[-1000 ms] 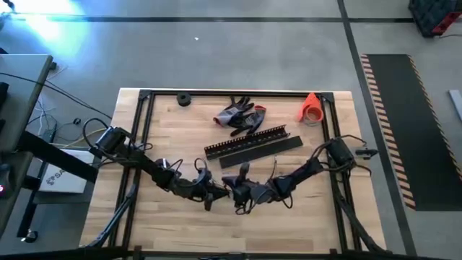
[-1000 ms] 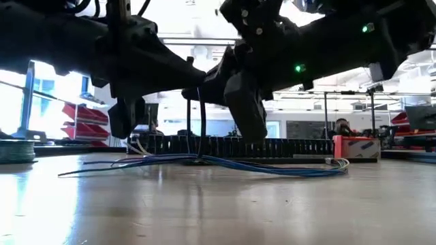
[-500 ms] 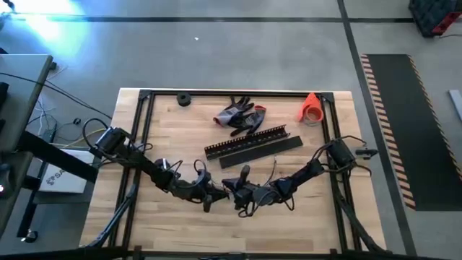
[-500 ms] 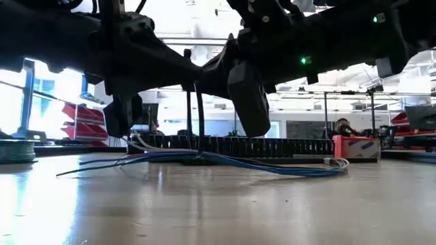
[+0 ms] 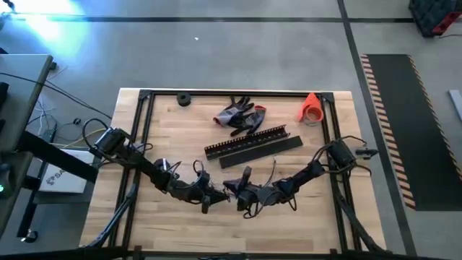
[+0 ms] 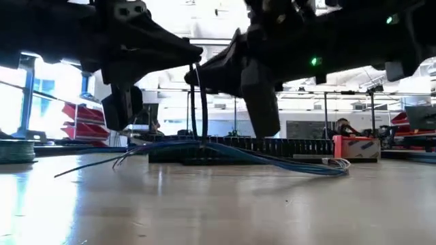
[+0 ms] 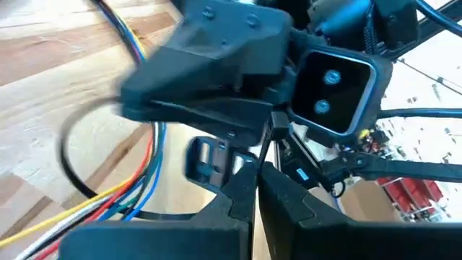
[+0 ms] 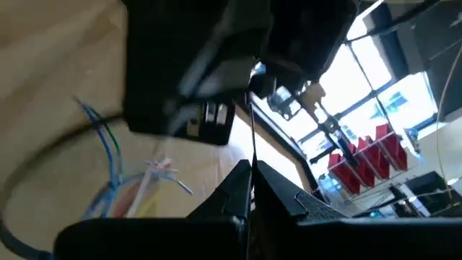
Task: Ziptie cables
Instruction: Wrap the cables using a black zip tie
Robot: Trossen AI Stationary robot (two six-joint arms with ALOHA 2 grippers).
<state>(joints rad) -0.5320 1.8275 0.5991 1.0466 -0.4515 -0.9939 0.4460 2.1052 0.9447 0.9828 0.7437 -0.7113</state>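
Bundle of cables (image 6: 225,151) shown as thin, flexible strands, bluish in the low view, fanned out loose at both ends and lifted slightly at the middle; blue, red, yellow and white strands (image 7: 137,191) distinguished in the left wrist view. Located at the middle of the table, toward its near edge, between the two grippers. Left gripper (image 5: 209,193) placed just left of table centre, fingers (image 7: 242,195) pressed together on a thin dark strand, probably a zip tie (image 6: 204,109), seen rising upright above the bundle. Right gripper (image 5: 242,193) met nose to nose with the left, fingers (image 8: 242,184) likewise closed on a thin dark strand. Surface: light wooden butcher-block tabletop (image 5: 166,133) inside a black metal frame (image 5: 144,115). Behind the grippers, two long black slotted strips (image 5: 253,144) laid side by side at a slant; farther back, grey-and-red work gloves (image 5: 240,115), a small black roll (image 5: 183,99) and an orange cone-shaped object (image 5: 310,107) near the far right corner. Room: grey concrete floor with a hazard-striped dark mat (image 5: 404,130) on the right; red bins (image 6: 78,122) and bright windows visible beyond the table in the low view.
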